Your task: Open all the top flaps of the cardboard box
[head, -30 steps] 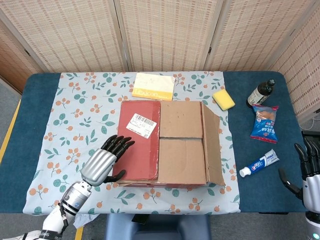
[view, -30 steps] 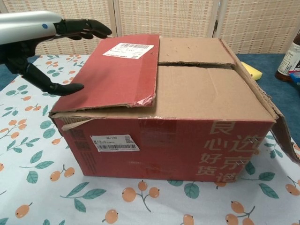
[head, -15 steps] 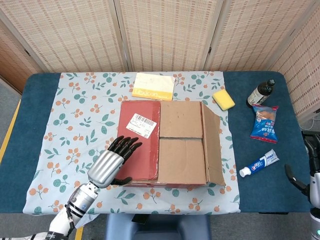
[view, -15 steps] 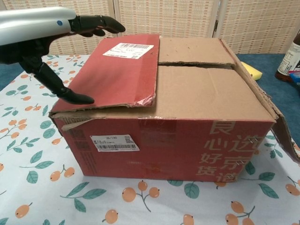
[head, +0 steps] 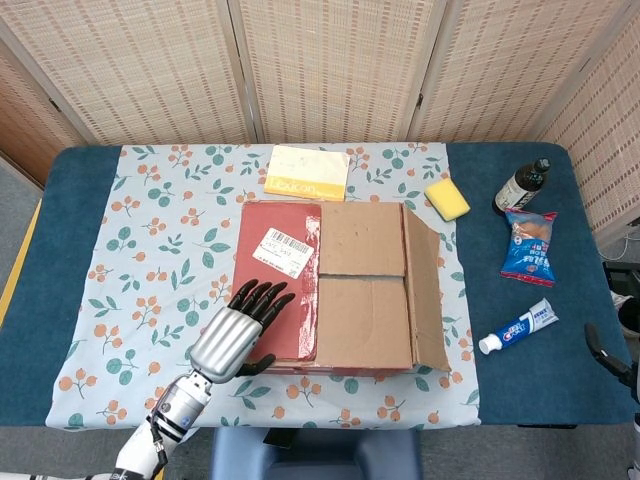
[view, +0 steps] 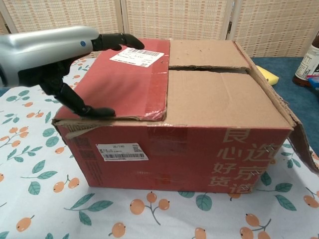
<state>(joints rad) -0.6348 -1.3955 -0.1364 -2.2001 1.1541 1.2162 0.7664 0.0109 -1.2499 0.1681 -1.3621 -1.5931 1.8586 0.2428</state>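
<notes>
Woven folding screens (head: 330, 65) with pale wooden frames fill the upper frame behind the worktop (head: 60, 300), which is dark blue. Grey floor (head: 12, 215) shows at the left edge.

- The right hand (head: 612, 352), far right of the cardboard box (head: 335, 287), is cut by the head view's edge; only a dark sliver shows, its pose unreadable.
- The left hand (view: 55, 55) hides the box's near-left top corner.
- The box's shipping label (view: 136, 55) is too small to read.
</notes>
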